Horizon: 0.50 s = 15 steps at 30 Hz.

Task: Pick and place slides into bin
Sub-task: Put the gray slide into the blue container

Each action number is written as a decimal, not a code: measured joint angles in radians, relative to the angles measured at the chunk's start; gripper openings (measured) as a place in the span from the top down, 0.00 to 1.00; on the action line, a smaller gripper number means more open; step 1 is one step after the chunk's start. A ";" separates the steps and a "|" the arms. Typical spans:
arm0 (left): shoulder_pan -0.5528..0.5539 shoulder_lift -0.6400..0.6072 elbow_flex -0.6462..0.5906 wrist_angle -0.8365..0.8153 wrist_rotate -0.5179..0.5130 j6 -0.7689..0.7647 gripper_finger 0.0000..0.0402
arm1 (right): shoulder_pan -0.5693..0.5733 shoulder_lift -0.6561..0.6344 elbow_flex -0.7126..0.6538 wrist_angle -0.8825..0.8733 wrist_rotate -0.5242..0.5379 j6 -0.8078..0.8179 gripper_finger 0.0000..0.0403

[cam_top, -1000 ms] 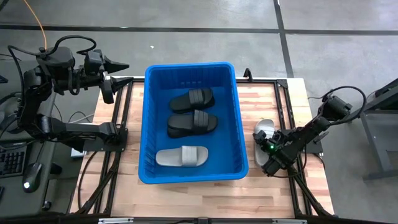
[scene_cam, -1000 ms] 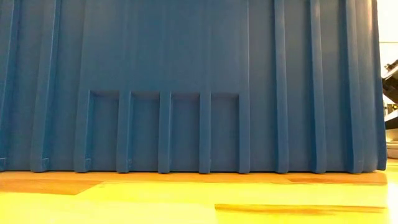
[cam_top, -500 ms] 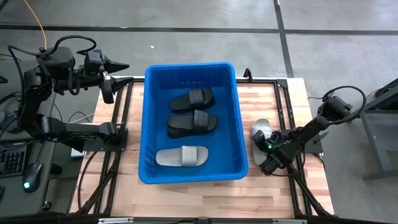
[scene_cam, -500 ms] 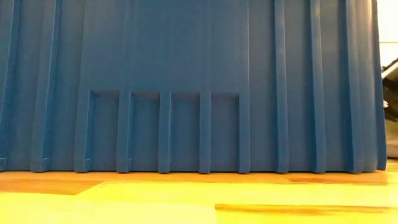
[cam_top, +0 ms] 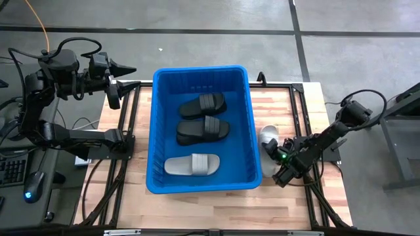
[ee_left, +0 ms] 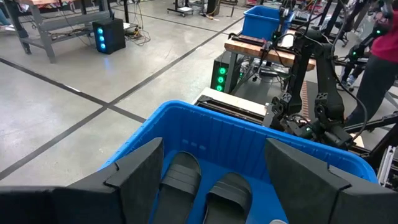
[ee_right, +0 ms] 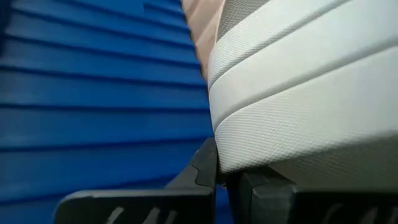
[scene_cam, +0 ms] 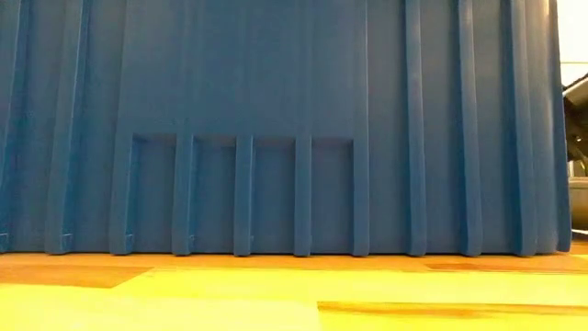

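Clamping down on the edge of a light grey rubber slide, the right gripper sits low on the wooden table, just beside the right wall of the large bright blue ribbed plastic bin; its jaws have pinched fully together on the sandal. In the right wrist view the grey textured slide fills the upper right of the frame above the two dark fingers, with the bin's ribbed blue wall close alongside. The right arm reaches in from the table's right edge, stretched low and angled toward the bin. Compared with a second ago, the jaws were then parted over the sandal and have now closed, and the grey slide has shifted slightly closer to the bin wall. The slide lies between the gripper and the bin's wall, touching the fingers. Inside the bin lie two black rubber slides, one behind the other, and another light grey slide near the front wall. The left gripper hangs high beyond the table's far left corner, its arm folded back, jaws standing apart with nothing between them; from the left wrist view its dark fingers frame the bin's rim and the black slides below. The low view shows mostly the bin's blue ribbed wall standing on the table.
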 joint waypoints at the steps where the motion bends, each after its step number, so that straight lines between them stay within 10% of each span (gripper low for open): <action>1: 0.000 0.000 0.000 0.000 0.000 0.000 0.34 | -0.003 -0.006 0.000 0.011 0.001 -0.017 1.00; 15: 0.000 0.000 0.000 0.000 0.000 0.000 0.34 | -0.003 -0.237 0.000 0.130 0.357 -0.366 1.00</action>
